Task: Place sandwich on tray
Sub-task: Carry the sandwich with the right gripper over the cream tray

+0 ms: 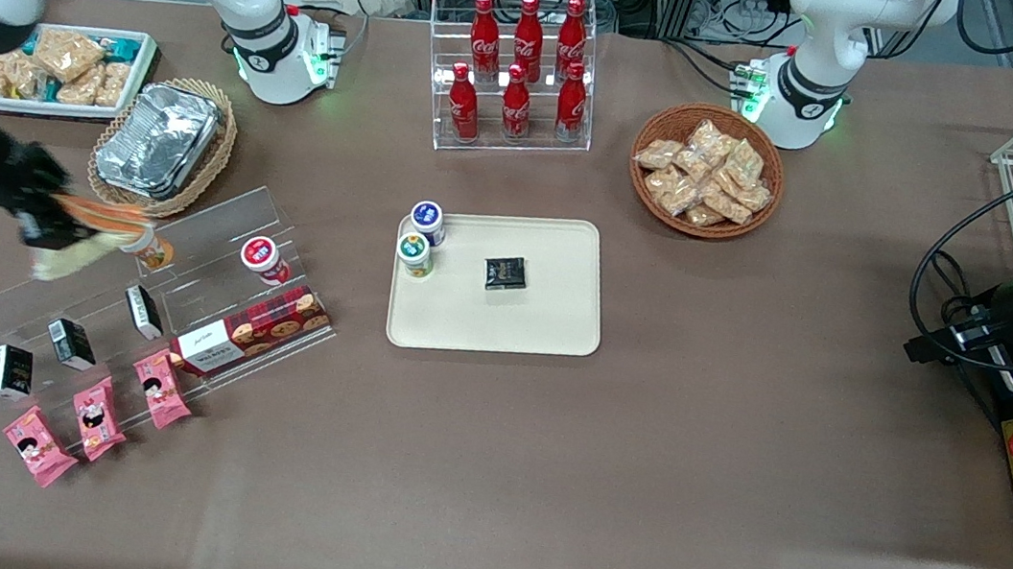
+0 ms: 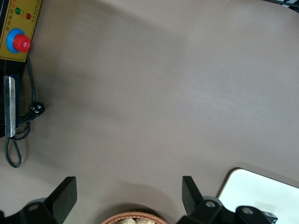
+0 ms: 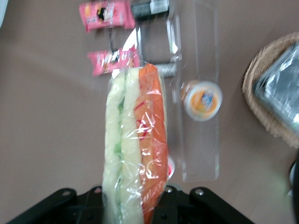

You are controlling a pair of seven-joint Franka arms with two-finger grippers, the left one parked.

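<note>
Your end effector (image 1: pixel 55 224) is pinching the sandwich (image 1: pixel 92 236) at one end, so the wrapped wedge sticks out clear of the fingers and hangs above the acrylic display steps (image 1: pixel 179 273) at the working arm's end of the desk (image 1: pixel 640 456), high enough to pass over the small cups. Note the tray (image 1: pixel 549 328) sits mid-desk, well apart, at roughly 3 o'clock from the sandwich in the front view. Judgement: carry phase; its bare patch nearer the front camera than the black box (image 1: pixel 505 273) suits the set-down.

Glossy white arm segments, black hand (image 1: pixel 42 213) (green lights ring the base).
</note>
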